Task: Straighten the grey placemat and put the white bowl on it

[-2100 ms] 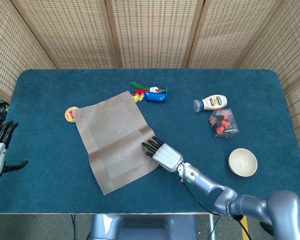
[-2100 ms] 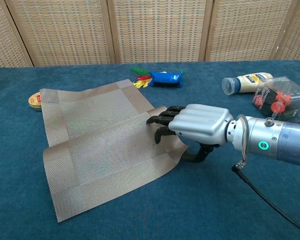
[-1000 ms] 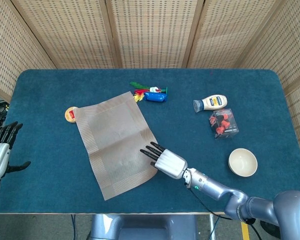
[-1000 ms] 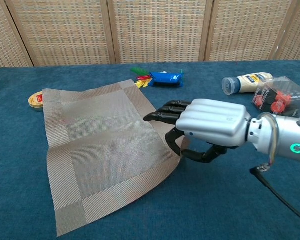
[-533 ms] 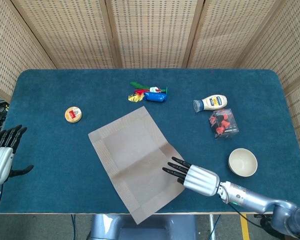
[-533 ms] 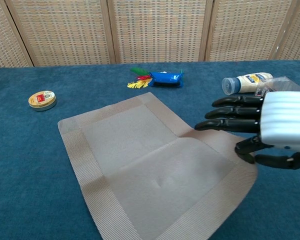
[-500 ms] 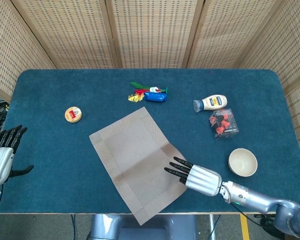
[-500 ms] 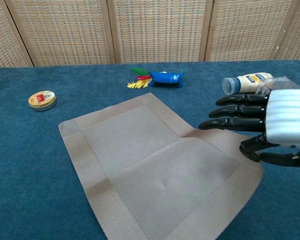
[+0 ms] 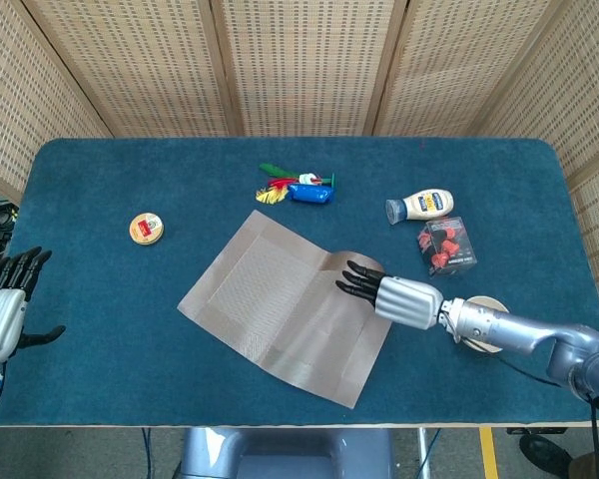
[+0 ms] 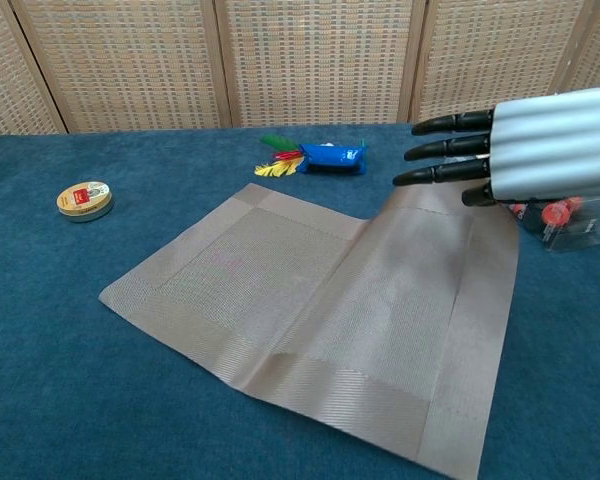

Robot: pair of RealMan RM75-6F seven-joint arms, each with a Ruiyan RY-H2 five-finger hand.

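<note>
**Silver shells, black fingers**

The right hand has a ribbed silver-white back and glossy black fingers. A metallic grey-blue arm runs behind it, jointed at the wrist. The left hand looks alike, pale shell with black fingers, and most of it shows.
</note>
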